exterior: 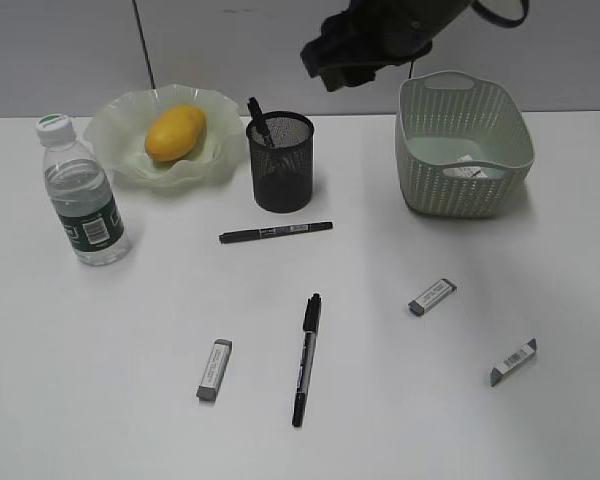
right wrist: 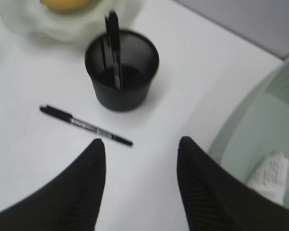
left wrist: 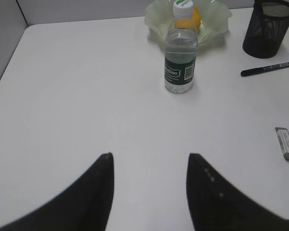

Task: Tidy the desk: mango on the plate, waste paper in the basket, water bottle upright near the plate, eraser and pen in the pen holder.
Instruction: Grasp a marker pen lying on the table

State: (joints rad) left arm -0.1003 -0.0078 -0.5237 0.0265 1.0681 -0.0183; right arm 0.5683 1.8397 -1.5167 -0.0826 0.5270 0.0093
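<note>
Nearest the camera, a black marker pen [exterior: 305, 358] lies on the white bench [exterior: 100, 400], well in front of the black wire-mesh pen holder [exterior: 281, 160]. That holder already has one pen in it. A second pen [exterior: 275, 233] lies just in front of it, and three grey-white erasers [exterior: 214, 370] are scattered further forward. Left of the holder, the yellow-orange mango [exterior: 175, 132] sits in the wavy pale-green plate [exterior: 110, 140], with the clear water bottle [exterior: 80, 195] upright nearby. White crumpled paper [right wrist: 272, 175] lies in the pale-green woven basket [exterior: 464, 150]. Both the left claw [left wrist: 149, 168] and the right claw [right wrist: 140, 151] are spread and empty. Pens and erasers remain; the right claw should probably descend on the near pen.
</note>
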